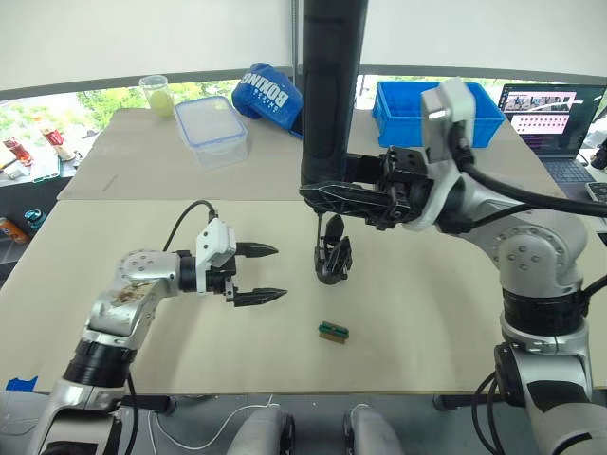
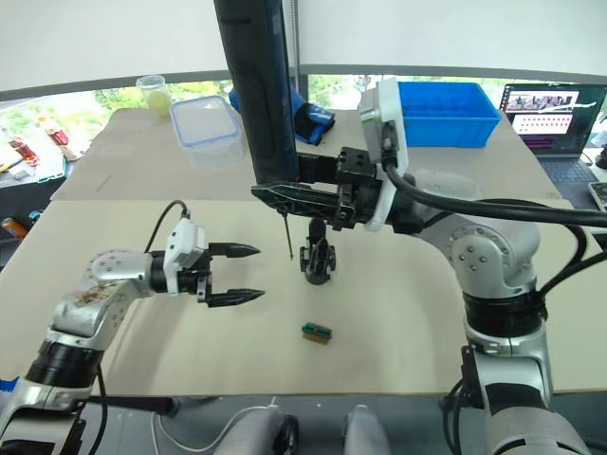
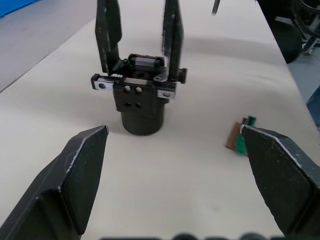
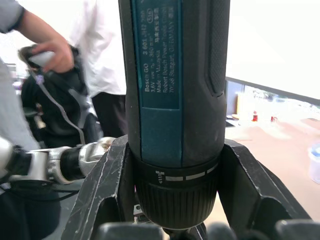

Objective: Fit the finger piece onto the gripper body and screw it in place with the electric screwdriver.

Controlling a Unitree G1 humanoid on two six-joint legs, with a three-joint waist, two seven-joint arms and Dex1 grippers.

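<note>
The electric screwdriver (image 1: pixel 329 95) stands upright with my right gripper (image 1: pixel 330 195) shut around its lower collar (image 4: pixel 177 200). Its thin silver bit (image 2: pixel 287 237) points down, just beside the gripper body (image 1: pixel 334 258). The gripper body sits on the beige table (image 1: pixel 427 332) at the centre. In the left wrist view, two black fingers (image 3: pixel 108 35) rise from the gripper body (image 3: pixel 142 107); I cannot tell which is the finger piece. My left gripper (image 1: pixel 280 272) is open, level with the body and to its left, holding nothing.
A small green-and-brown block (image 1: pixel 333 331) lies in front of the body. At the back stand a clear lidded box (image 1: pixel 213 128), a blue bag (image 1: pixel 270 95), a cup (image 1: pixel 156 93), a blue bin (image 1: pixel 436 109) and a laptop (image 1: pixel 555 118). People (image 4: pixel 100 50) stand beyond.
</note>
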